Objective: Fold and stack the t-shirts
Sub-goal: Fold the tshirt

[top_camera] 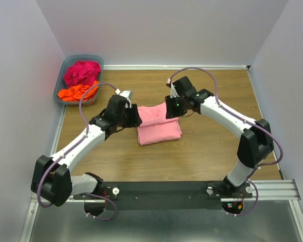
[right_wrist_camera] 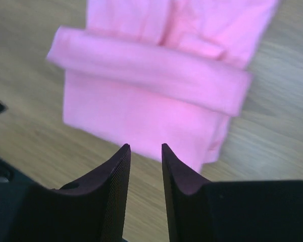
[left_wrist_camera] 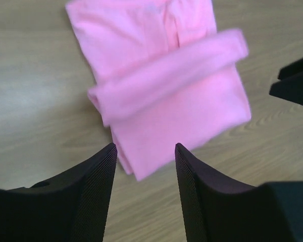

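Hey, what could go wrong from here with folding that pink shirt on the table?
The light pink t-shirt has a loose folded band lying across its middle, and a careless grab could pull it open. The left pincer and right pincer hang open on either side of it and might collide.

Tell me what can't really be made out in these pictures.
- Top view: the far corners of the light pink t-shirt are hidden by the left end effector and right end effector.
- Both wrist views: the shirt's far end is cut off by the top edge, and the cloth is blurred.
- Top view: the magenta t-shirt and orange t-shirt lie crumpled in the basket, hiding anything beneath.
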`<action>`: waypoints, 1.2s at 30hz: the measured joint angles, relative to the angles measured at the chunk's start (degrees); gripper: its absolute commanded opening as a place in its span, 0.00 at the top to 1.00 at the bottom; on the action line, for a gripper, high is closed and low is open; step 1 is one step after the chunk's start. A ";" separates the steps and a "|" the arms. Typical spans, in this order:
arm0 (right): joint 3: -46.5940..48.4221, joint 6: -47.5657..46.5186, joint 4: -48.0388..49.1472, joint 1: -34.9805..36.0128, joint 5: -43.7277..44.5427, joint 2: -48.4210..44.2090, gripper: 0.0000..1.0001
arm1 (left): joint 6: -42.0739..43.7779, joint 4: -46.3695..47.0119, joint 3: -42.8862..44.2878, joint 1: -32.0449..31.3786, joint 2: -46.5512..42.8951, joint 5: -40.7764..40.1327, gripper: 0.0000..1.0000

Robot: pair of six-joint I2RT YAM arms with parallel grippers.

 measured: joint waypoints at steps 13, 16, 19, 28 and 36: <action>-13.25 -10.56 12.74 1.18 -2.34 0.26 0.53 | 2.91 9.42 -13.00 -1.01 -1.07 -3.56 0.26; -10.95 -10.71 13.94 1.18 -4.81 3.58 0.55 | 3.43 10.97 -13.03 -1.01 -1.07 -3.50 0.26; -8.92 -10.67 14.86 1.18 -6.43 7.74 0.57 | 3.45 11.47 -13.03 -1.01 -1.07 -3.41 0.26; 1.09 -9.70 14.78 0.26 -6.75 16.65 0.57 | 3.48 11.80 -13.09 -1.01 -1.09 -2.71 0.26; 14.34 -4.00 16.68 -7.78 -2.47 23.96 0.54 | 3.58 11.76 -14.21 -1.01 -1.36 -2.47 0.26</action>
